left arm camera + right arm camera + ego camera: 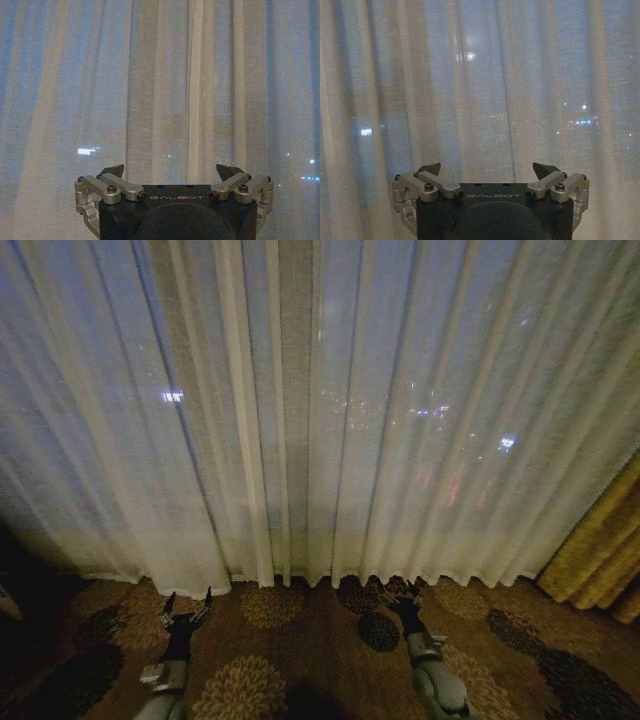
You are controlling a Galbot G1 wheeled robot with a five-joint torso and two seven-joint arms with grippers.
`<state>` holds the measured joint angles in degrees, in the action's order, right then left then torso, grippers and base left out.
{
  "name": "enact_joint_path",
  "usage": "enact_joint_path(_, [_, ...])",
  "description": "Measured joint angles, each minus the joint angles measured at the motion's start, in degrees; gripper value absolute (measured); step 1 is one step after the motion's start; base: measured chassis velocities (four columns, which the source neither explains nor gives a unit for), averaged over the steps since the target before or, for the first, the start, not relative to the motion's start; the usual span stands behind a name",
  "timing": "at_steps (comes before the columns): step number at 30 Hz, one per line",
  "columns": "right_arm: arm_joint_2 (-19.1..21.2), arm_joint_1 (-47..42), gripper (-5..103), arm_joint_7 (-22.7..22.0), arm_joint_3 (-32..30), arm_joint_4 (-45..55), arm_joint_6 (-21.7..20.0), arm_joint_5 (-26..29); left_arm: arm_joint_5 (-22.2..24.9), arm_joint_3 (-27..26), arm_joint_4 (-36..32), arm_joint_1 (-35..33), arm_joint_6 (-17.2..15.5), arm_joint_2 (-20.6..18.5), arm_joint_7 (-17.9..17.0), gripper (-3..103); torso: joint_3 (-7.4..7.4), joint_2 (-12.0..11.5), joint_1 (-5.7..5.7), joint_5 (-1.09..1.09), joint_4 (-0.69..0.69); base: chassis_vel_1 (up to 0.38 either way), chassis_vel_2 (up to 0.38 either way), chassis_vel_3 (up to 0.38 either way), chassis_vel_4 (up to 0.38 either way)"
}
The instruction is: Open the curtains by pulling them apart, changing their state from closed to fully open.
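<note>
Two sheer off-white curtains hang closed across the window, the left panel [130, 440] and the right panel [450, 440] overlapping at a denser strip [295, 410] in the middle. City lights glow through the fabric. My left gripper [187, 602] is open, low near the hem of the left panel and apart from it. My right gripper [399, 593] is open too, just short of the right panel's hem. Pleated fabric [160, 90] hangs a short way beyond the open left gripper [170, 171] in the left wrist view. In the right wrist view the right gripper [488, 169] likewise faces pleats [485, 85] with nothing between its fingers.
A thick golden-brown drape [600, 550] hangs gathered at the far right. Patterned brown carpet [300, 650] covers the floor between me and the curtain hem.
</note>
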<state>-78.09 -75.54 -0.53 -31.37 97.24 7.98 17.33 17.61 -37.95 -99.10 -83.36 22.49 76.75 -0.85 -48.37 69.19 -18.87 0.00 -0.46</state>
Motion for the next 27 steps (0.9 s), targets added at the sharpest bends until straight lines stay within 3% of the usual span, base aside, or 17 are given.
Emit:
enact_joint_path(12, [0.4, -0.3, 100, 0.9, 0.0, -0.5, 0.7, 0.5, 0.0, 0.0, 0.0, 0.0, 0.0, 0.0, 0.0, 100, -0.01, 0.0, -0.01, -0.02, 0.0, -0.27, 0.251, 0.284, -0.249])
enact_joint_path(22, [-0.2, 0.6, 100, 0.3, 0.7, -0.9, 1.2, 0.8, 0.0, 0.0, 0.0, 0.0, 0.0, 0.0, 0.0, 100, 0.02, 0.0, 0.0, 0.0, -0.01, -0.373, 0.352, 0.354, -0.375])
enact_joint_path(27, [-0.2, 0.8, 100, 0.4, 0.8, -1.2, 1.6, 0.4, 0.0, 0.0, 0.0, 0.0, 0.0, 0.0, 0.0, 100, -0.04, 0.0, -0.11, -0.01, 0.01, -0.164, 0.225, 0.171, -0.246])
